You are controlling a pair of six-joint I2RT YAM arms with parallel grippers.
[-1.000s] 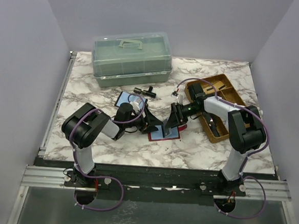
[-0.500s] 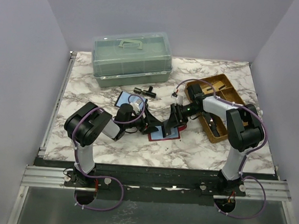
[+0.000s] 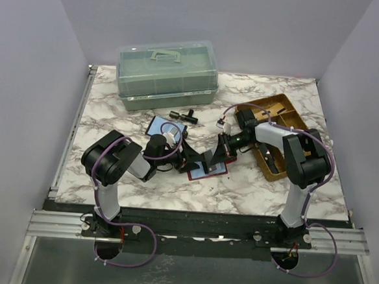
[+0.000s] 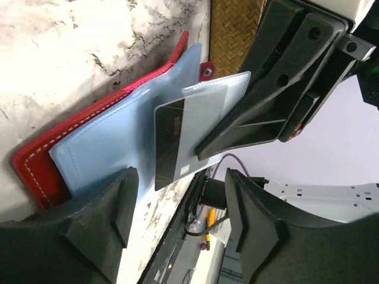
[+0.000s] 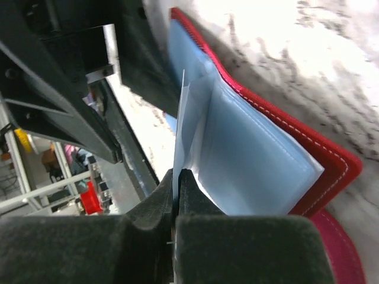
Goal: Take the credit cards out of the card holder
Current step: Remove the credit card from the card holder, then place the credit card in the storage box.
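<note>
The card holder (image 3: pixel 208 172) lies open on the marble table (image 3: pixel 113 114), right between the two hands, its blue inner panels facing up inside the red rim. The right gripper (image 5: pixel 176 175) has come in from the far side of it and is pinched tight on the edge of the wallet's blue inner flap, which holds a credit card (image 4: pixel 189 133), with no gap between the jaws. From the left wrist camera the card is dark, its bare end showing as a band and the rest behind a half see-through pocket. It stands up in the flap's pocket at a slant, and its lower end is down by the blue panel. The left gripper (image 4: pixel 180 177) faces the right one across the wallet with its jaws well apart. They straddle the wallet's near edge, and the lifted card sits just in front of the gap. I cannot tell whether the jaws press on the wallet or only sit over it. Behind the right hand, toward its wrist, is a brown woven tray (image 3: pixel 289 116). Just beyond the left hand lies a dark-edged blue folding case (image 3: pixel 160 125), and well past that stands a green lidded box (image 3: pixel 167 72).
</note>
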